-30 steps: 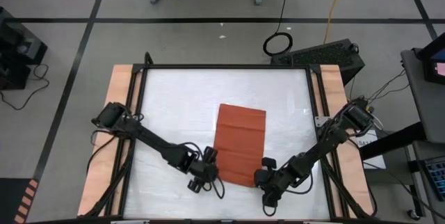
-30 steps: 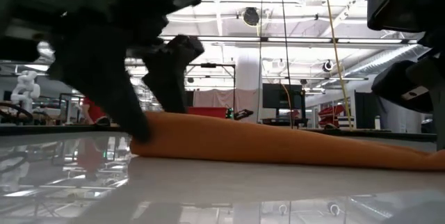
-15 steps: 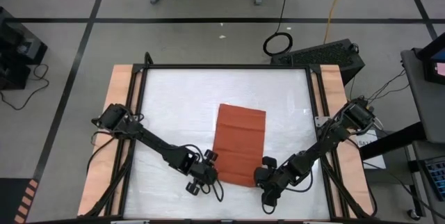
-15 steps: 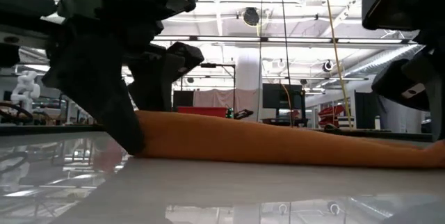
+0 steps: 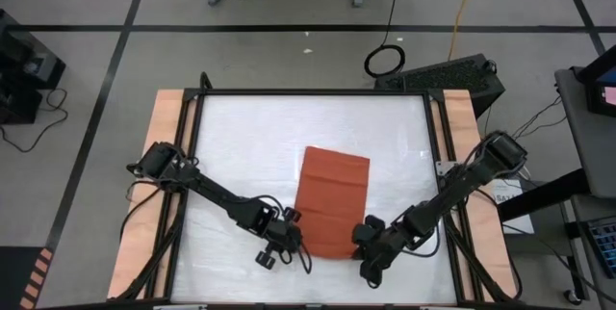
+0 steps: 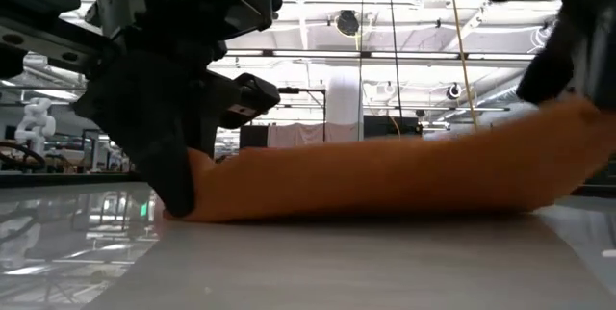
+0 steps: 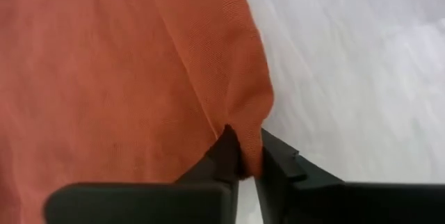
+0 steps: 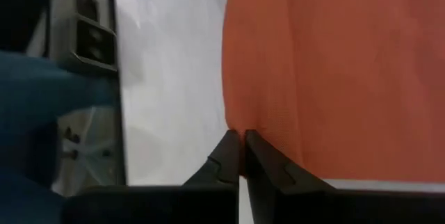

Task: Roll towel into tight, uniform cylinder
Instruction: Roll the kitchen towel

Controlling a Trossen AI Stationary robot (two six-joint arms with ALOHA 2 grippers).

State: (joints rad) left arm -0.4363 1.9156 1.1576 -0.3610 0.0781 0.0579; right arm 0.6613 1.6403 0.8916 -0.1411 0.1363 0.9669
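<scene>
The rust-orange towel (image 5: 333, 194) lies on the white table, long side running near to far. Its far part rests flat; its near edge (image 6: 385, 180) is raised off the table, higher at the right. My left gripper (image 5: 295, 240) is at the towel's near left corner, shut on it, low by the table (image 6: 183, 190). My right gripper (image 5: 364, 235) is at the near right corner, shut on it and raised (image 6: 577, 69). My left gripper pinches the towel's near left corner (image 7: 254, 137) between its two fingers, where the cloth bunches into a small fold. The fingers come slanting down from the far left. The corner sits just above the table. My right gripper pinches the towel's near edge at its right corner (image 8: 245, 123) between its shut fingers, coming from the far right. That corner is lifted clear of the table, and the cloth slopes down from it toward the left corner.
The white tabletop (image 5: 250, 146) has free room left, right and beyond the towel. A black frame (image 5: 313, 91) and wooden side rails (image 5: 159, 156) border it. Both arms reach in from the side rails toward the near edge.
My left gripper has shut on the towel's near left corner. My right gripper has risen and gone a little toward the far edge with the near right corner. The towel's near edge has lifted off the table, most at the right; its far part has stayed flat.
</scene>
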